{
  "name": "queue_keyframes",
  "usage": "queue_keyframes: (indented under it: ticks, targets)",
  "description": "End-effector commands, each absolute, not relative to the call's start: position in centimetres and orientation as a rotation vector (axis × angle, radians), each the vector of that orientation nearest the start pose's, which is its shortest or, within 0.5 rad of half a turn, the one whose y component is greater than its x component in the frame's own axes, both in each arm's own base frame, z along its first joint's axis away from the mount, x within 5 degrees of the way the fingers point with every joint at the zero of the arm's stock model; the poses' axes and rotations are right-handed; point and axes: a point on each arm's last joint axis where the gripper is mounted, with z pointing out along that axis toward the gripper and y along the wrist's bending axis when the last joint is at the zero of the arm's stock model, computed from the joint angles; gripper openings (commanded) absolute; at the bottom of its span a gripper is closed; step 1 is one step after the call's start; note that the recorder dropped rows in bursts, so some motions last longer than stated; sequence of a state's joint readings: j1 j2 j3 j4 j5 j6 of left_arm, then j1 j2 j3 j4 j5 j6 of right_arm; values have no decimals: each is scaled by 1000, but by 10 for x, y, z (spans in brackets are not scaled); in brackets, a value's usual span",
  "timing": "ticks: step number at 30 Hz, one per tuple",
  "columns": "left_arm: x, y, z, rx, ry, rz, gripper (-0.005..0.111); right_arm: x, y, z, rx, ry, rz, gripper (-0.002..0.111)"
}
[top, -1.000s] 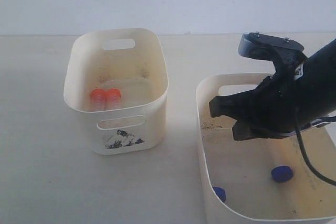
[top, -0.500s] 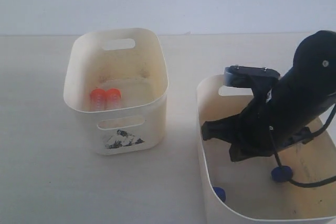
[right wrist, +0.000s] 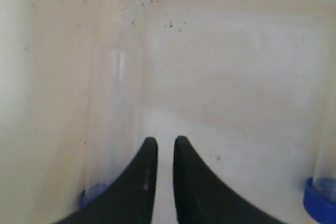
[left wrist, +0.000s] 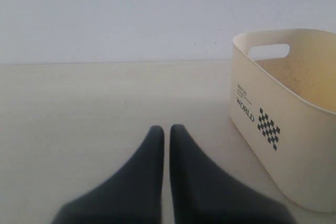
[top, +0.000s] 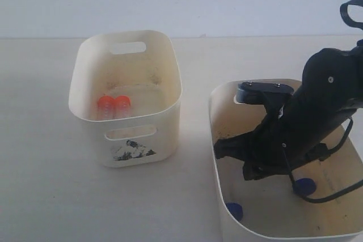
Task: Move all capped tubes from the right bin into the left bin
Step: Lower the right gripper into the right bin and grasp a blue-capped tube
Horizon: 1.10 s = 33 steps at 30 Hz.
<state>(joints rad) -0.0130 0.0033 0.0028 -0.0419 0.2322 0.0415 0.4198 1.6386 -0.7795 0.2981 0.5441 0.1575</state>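
Presently, by item.

Tubes: two orange tubes [top: 113, 106] lie side by side in the left bin [top: 167, 134]. Two with blue caps lie in the right bin [top: 218, 196]. The near tube [right wrist: 113, 129] runs close along a wall, though contact cannot be told. The far tube [right wrist: 320, 200] is well apart from it. Task judged half done.

Right gripper [right wrist: 163, 140]: down inside the right bin, with its tips just beside the near tube. The jaws are nearly together with a slim gap and pinch nothing.

Left gripper [left wrist: 164, 128]: well above the table [left wrist: 79, 129], outside the bins. The jaws are pressed almost together and hold nothing.

Hazards, judged:
- The right jaws look too narrow to straddle a tube. Unless spread first, the tips would shove it aside.
- The near tube hugs the wall, so a finger may not fit behind it and could wedge or tilt the bin.
- The clear, round body is hard to see and could roll off a poor pinch.
- The cable [top: 317, 196] droops near the far tube and may drag it.

Writing:
- Left bin, long wall: "WORLD" [left wrist: 245, 102] beside a black checker diamond [left wrist: 268, 128]. Small print above it is unreadable.
- Left bin: a torn black-and-white label [top: 131, 150] under the near slot, illegible.
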Motion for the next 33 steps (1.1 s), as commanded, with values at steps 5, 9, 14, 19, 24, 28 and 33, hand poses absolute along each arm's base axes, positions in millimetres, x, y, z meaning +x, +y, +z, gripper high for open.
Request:
queue_keyframes:
  ticks: [5,9,14,19,24,28,33]
  targets:
    - [56,-1,193,12,1708,-19,4,248,125,157,9,2930,386,95]
    - [56,-1,193,12,1708,-19,4,248,125,157,21,2932,390,105]
    - [56,-1,193,12,1708,-19,4,248,127,153,28,2944,394,105]
    - [56,-1,193,12,1708,-19,4,255,128,116,24,3006,329,105]
    - [56,-1,193,12,1708,-19,4,257,128,90,41,3054,284,99]
    - [56,-1,193,12,1708,-19,4,257,128,89,52,3058,282,68]
    - [56,-1,193,12,1708,-19,4,258,128,90,88,3054,286,-1]
